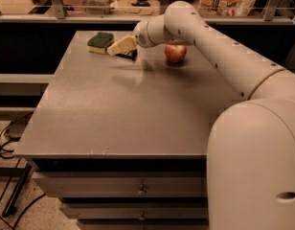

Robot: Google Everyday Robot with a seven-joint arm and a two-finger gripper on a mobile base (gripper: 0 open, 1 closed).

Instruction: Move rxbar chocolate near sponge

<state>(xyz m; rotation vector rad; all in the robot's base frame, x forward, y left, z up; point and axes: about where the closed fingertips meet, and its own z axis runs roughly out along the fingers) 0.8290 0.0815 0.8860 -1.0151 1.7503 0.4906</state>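
The sponge (pixel 100 41), dark green on top with a yellow body, lies at the far left of the table top. My gripper (pixel 118 47) hangs just right of it, low over the table, at the end of the arm that reaches in from the right. A small dark piece, seemingly the rxbar chocolate (pixel 128 55), shows right under the gripper, close to the sponge. Most of the bar is hidden by the gripper. I cannot tell whether the bar is held or lying on the table.
A red apple (pixel 175 53) sits on the grey table (pixel 119 114) to the right of the gripper, behind the arm. The arm's big body (pixel 255 166) fills the lower right. Drawers run below the table's front edge. A counter with clutter stands behind.
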